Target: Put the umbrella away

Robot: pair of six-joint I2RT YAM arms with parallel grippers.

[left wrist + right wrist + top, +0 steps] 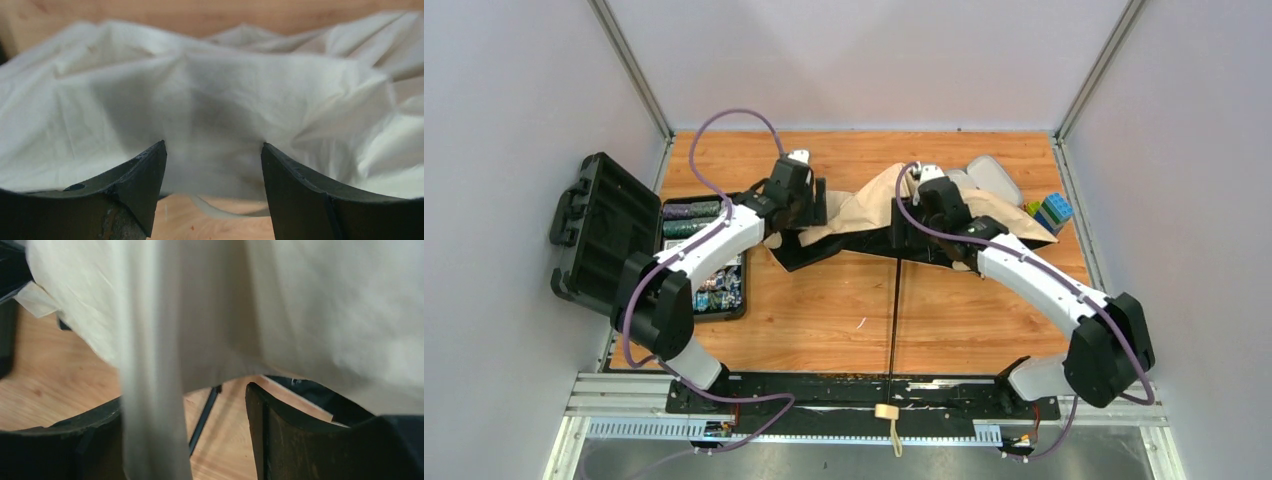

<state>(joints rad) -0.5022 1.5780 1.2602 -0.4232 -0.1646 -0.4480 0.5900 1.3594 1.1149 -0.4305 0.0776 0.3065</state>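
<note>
The table [824,320] was warm orange-brown wood, the umbrella's thin black shaft running from the near edge toward the middle. Pale lilac-grey walls [864,60] closed it in on three sides, with slanting metal posts [629,65] at the far corners and a black mounting rail [864,385] across the near edge. The umbrella [864,210] lay spread and crumpled across the far middle of the table, beige fabric up and its dark underside showing along the near hem. An open black case [604,235] stood at the left edge; a lilac-grey oval case [994,180] and coloured blocks [1054,212] sat at the far right. The left gripper [212,147] faced the fabric with its jaws apart, nothing between them. The right gripper [185,395] was spread too, a blurred fold of fabric hanging across the gap, unpinched.
</note>
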